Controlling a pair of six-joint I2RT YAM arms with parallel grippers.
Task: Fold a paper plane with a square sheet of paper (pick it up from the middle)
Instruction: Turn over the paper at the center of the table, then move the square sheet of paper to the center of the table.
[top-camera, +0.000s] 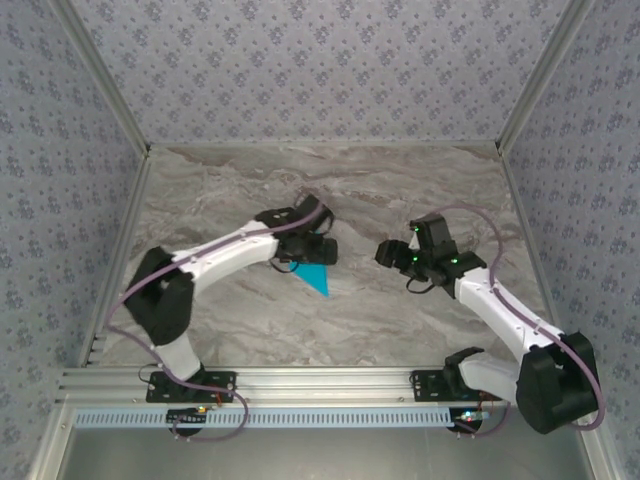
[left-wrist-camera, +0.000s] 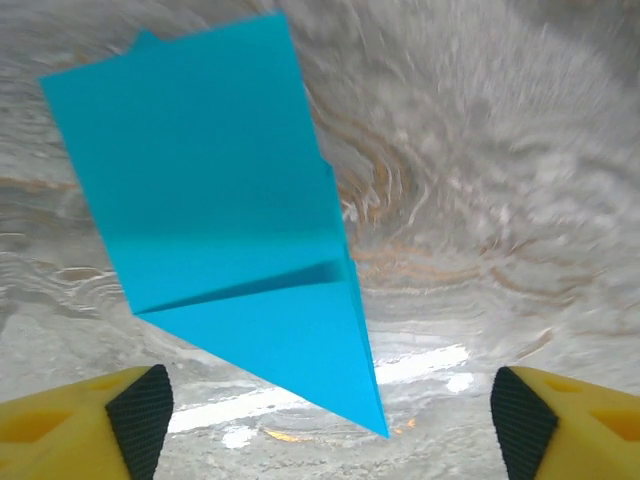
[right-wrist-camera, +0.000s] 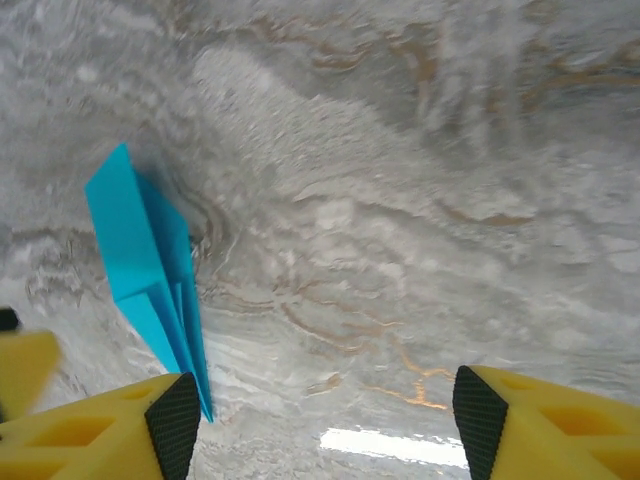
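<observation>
Leftmost, the left gripper (top-camera: 322, 250) hangs with its jaws spread wide and empty, just above the cyan paper plane (left-wrist-camera: 240, 250), which lies flat on the marble table (top-camera: 400, 190). Further right, the right gripper (right-wrist-camera: 325, 425) gapes too, holding nothing.

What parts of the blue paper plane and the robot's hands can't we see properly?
Top external: the left gripper covers part of the paper plane; its folds look too small.
Left wrist: the table is blurred; the bottom edge cuts off both yellow fingers.
Right wrist: a blurred yellow shape at the left edge is cut off; can't tell what it is.
</observation>
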